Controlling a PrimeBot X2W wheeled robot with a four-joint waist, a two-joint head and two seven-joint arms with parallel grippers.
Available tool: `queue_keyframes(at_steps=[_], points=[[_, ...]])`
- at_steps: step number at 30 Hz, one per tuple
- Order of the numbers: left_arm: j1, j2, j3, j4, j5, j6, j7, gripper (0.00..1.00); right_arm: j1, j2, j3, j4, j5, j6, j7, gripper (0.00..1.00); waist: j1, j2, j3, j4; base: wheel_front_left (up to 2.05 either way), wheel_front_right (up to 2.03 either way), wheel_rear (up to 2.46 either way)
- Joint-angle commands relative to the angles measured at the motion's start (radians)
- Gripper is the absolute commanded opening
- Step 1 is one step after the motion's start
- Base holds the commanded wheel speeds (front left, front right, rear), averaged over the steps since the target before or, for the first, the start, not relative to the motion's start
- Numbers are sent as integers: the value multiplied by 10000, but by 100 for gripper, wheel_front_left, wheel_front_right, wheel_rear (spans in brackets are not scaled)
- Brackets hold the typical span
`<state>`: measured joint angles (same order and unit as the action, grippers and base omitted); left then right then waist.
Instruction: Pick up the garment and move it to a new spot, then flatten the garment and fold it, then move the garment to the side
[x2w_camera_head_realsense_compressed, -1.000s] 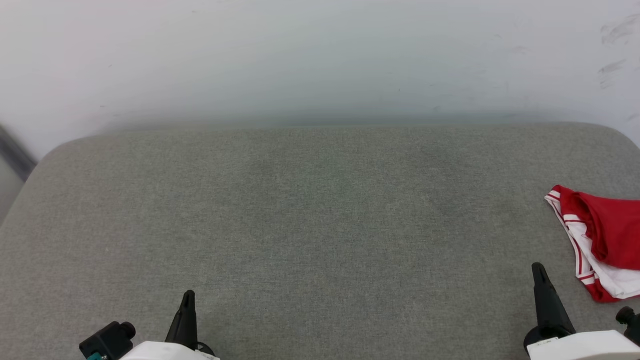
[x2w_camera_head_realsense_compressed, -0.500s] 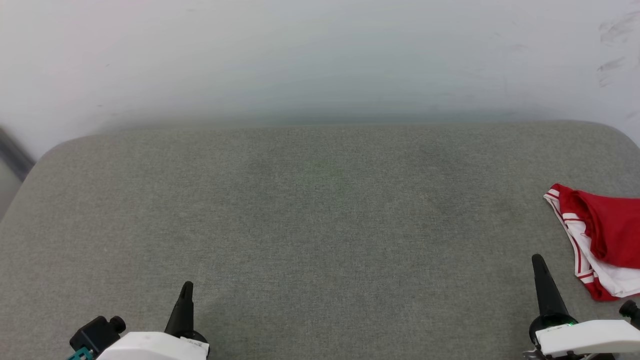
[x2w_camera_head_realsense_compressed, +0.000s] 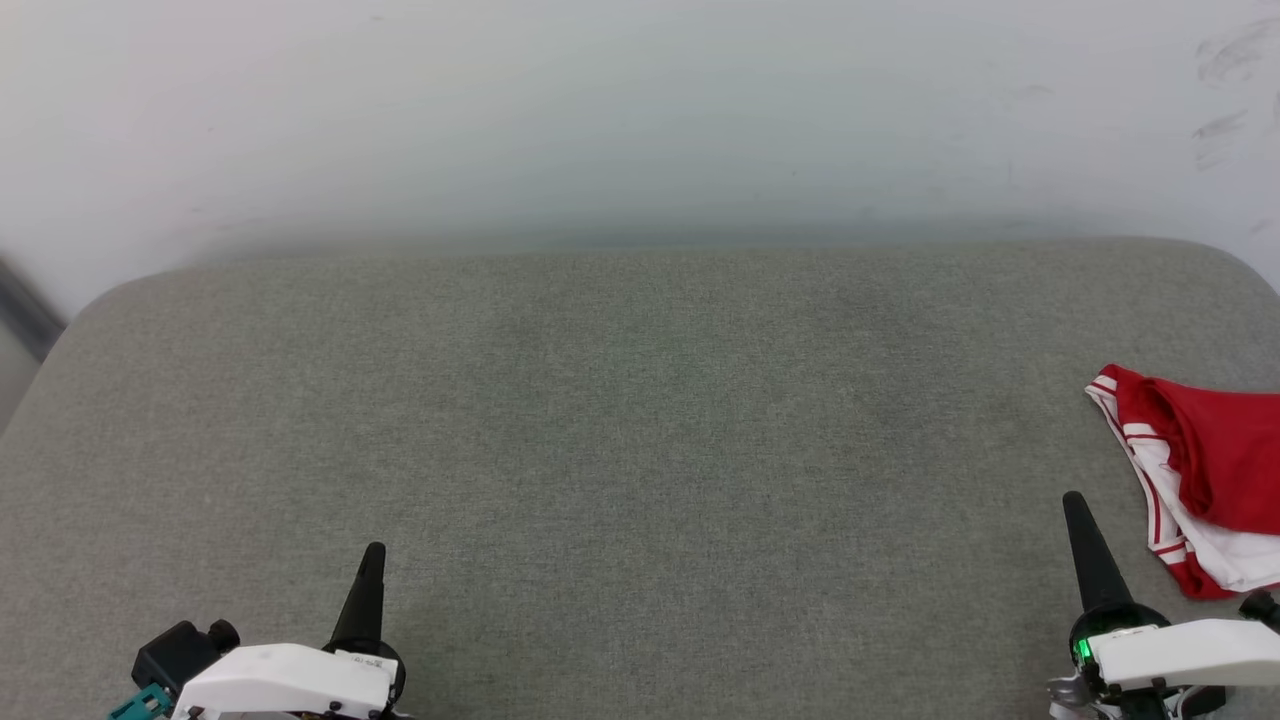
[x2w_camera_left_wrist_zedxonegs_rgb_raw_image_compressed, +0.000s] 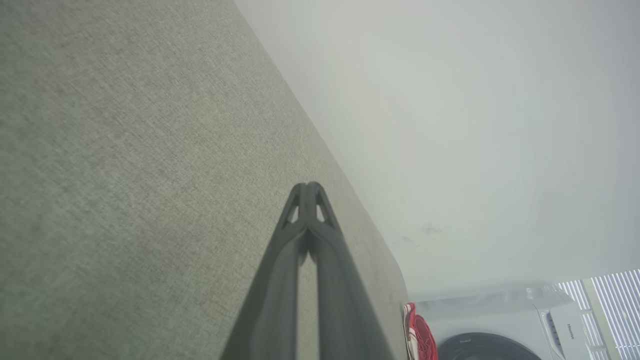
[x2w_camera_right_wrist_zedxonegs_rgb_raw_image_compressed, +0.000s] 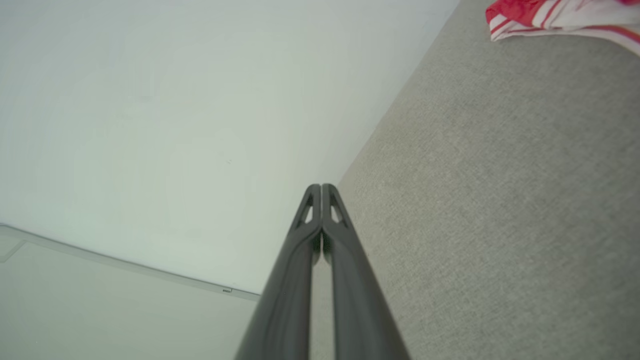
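Reaching farther up the head view than a second ago, the left gripper (x2w_camera_head_realsense_compressed: 372, 552) and the right gripper (x2w_camera_head_realsense_compressed: 1075, 500) both show more of their white wrist housings, and a small green light (x2w_camera_head_realsense_compressed: 1083, 650) now glows on the right wrist. Each pair of long dark fingers is pressed together with nothing between them, as the wrist views confirm for the left gripper (x2w_camera_left_wrist_zedxonegs_rgb_raw_image_compressed: 309, 186) and the right gripper (x2w_camera_right_wrist_zedxonegs_rgb_raw_image_compressed: 320, 186). The red jersey-style T-shirt with white sleeves and red-and-white striped trim (x2w_camera_head_realsense_compressed: 1205, 455) lies crumpled at the right edge of the broad grey woven-fabric padded surface (x2w_camera_head_realsense_compressed: 640, 450), where it lay before, just beyond and to the right of the right gripper's tip and apart from it. The right wrist view catches its striped edge (x2w_camera_right_wrist_zedxonegs_rgb_raw_image_compressed: 550, 15) at the top right corner, and the left wrist view shows it (x2w_camera_left_wrist_zedxonegs_rgb_raw_image_compressed: 421, 336) far off at the surface's end. Behind it there stands a white front-loading washing machine (x2w_camera_left_wrist_zedxonegs_rgb_raw_image_compressed: 500, 320), whose panel carries small dark lettering that appears to read "Hisense".
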<state>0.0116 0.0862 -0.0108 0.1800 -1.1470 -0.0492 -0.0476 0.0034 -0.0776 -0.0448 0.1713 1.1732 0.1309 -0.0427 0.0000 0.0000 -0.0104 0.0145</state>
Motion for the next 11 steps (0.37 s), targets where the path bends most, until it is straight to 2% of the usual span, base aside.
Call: queue_keyframes(at_steps=[1,11], points=[[-227,56,84,-23,-314,-86,69,0,-227,-76,-27,-4,314,-1,81,0,0,0,4,-4,0,0,0],[-462,45,233,118,-1345,-255,325,0,-432,-67,-87,147,1278,-1,341,0,0,0,28,-30,0,0,0]])
